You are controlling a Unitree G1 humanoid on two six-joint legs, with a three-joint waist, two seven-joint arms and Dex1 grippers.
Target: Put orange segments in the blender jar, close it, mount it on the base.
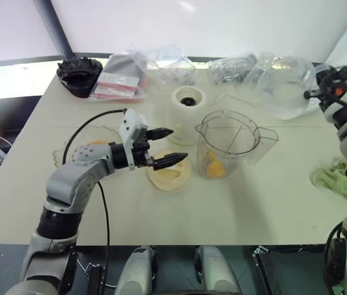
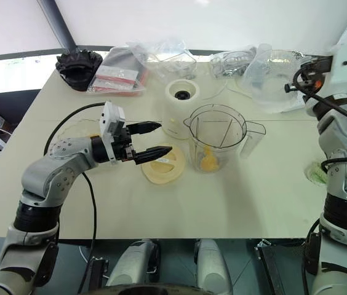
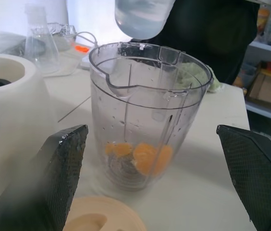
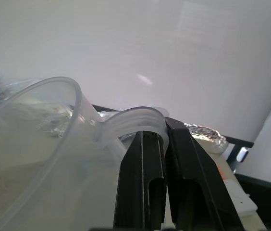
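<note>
Segments [image 3: 142, 156] lay in blender jar [image 1: 226, 144], mid-worktop, base [image 1: 187, 107] behind | left gripper [image 1: 168, 146] gaped empty above and back from lid [image 1: 169, 174]: careless pinch might skid it | right gripper [image 4: 162, 192] clamped clear dish [image 4: 44, 159]; could drop.

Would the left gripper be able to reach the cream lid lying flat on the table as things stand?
Probably yes. The left gripper hangs open well above and back from the cream lid, and nothing lies between them. The blender jar stands beside the lid, apart from it, so it should not block a descent.
</note>
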